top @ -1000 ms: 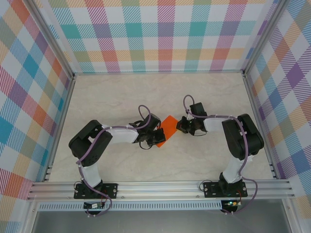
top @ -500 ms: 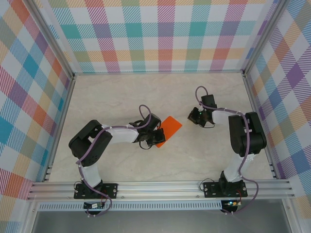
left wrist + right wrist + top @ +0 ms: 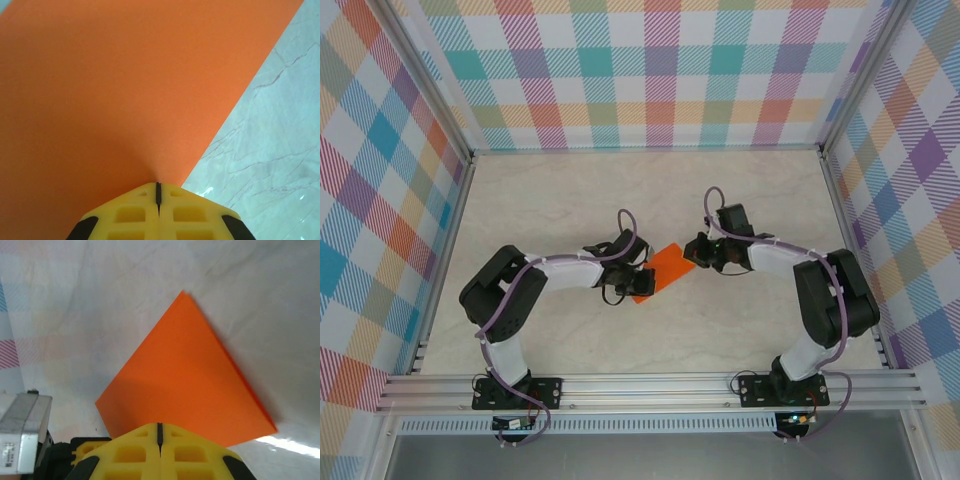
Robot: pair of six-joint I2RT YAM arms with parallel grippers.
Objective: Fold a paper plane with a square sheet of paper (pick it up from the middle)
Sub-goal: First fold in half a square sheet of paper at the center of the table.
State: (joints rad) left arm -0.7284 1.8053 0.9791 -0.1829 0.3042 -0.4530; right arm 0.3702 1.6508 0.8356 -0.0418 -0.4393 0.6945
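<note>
The square sheet of paper (image 3: 663,267) is bright orange and lies folded flat on the pale marbled table (image 3: 560,200), between the two arms. In the right wrist view the paper (image 3: 190,370) shows a doubled layer along its right edge. My left gripper (image 3: 636,284) is shut, and its yellow tip (image 3: 158,186) presses down on the paper (image 3: 120,85) near that sheet's edge. My right gripper (image 3: 689,257) is shut too, its tip (image 3: 159,426) held above the right corner of the paper, opposite the left one.
Plaid walls (image 3: 660,70) close in the table at the back and sides, with metal posts at the corners. An aluminium rail (image 3: 650,388) runs along the near edge. Part of the left wrist (image 3: 22,435) sits close to the paper's left corner.
The right gripper swung away toward the back right, then came back to the paper's right corner. The left gripper and the paper shifted slightly. Both grippers stayed shut.
</note>
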